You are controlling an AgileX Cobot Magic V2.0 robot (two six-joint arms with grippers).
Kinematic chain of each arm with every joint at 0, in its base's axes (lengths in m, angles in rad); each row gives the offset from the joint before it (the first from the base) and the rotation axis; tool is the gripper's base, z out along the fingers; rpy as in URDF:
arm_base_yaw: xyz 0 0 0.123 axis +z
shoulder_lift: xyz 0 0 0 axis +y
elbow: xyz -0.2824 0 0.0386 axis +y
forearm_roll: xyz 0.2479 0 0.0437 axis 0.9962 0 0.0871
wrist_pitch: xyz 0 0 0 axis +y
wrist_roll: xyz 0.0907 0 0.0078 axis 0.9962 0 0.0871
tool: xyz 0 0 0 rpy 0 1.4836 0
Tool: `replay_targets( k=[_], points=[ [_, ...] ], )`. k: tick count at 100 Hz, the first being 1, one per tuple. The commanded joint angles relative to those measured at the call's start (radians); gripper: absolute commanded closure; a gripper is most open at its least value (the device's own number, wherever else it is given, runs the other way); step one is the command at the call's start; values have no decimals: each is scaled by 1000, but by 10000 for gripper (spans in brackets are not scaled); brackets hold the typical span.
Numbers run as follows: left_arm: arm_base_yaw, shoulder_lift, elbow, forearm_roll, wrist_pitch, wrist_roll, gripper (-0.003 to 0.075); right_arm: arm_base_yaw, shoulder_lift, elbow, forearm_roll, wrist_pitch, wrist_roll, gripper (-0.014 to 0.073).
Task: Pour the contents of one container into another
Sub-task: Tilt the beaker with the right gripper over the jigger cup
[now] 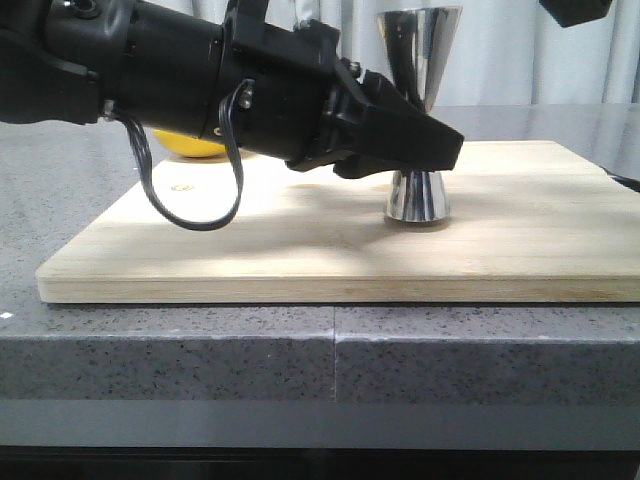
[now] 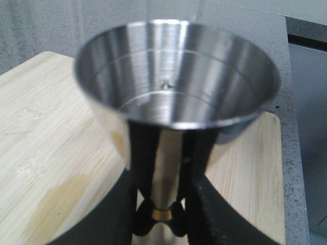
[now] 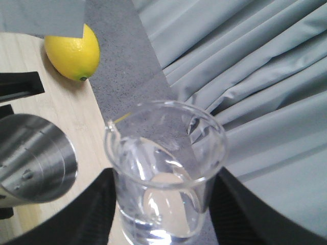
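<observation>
The steel jigger (image 1: pixel 418 195) stands upright on the wooden board (image 1: pixel 300 250). My left gripper (image 1: pixel 440 150) is shut on its narrow waist. In the left wrist view the black fingers (image 2: pixel 145 168) clamp the jigger (image 2: pixel 173 76) just above its gold band, and the upper cup faces the camera. In the right wrist view my right gripper (image 3: pixel 163 204) is shut on the clear glass beaker (image 3: pixel 166 168). The beaker holds clear liquid and hangs above and beside the jigger's rim (image 3: pixel 30 158), with its pouring lip on the jigger's side. The front view does not show the beaker.
A yellow lemon (image 3: pixel 74 51) lies on the board behind the left arm; it also shows in the front view as the lemon (image 1: pixel 190 146). The board rests on a grey speckled counter (image 1: pixel 200 350). A grey curtain (image 3: pixel 245 76) hangs behind.
</observation>
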State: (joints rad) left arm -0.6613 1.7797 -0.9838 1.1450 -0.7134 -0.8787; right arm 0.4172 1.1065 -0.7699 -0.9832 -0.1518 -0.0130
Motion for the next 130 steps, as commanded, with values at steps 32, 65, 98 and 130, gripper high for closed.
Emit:
replay_targets(
  k=[32,65,98,130],
  points=[
    [0,-55,-31,-49,-53,-9,741,-1,-25,-41,-46,-64,-7,291],
    [0,-55,-31,-49,-53,-9,741,-1,-25,-41,-101,-66,-7,291],
    [0,-55,-31,-49,-53,-9,741,-1,-25,-41,-142,-66,-7,291],
    [0,-55,-31,-49,-53,-9,741,-1,-25,-41,-176,-58,-7,291]
  ],
)
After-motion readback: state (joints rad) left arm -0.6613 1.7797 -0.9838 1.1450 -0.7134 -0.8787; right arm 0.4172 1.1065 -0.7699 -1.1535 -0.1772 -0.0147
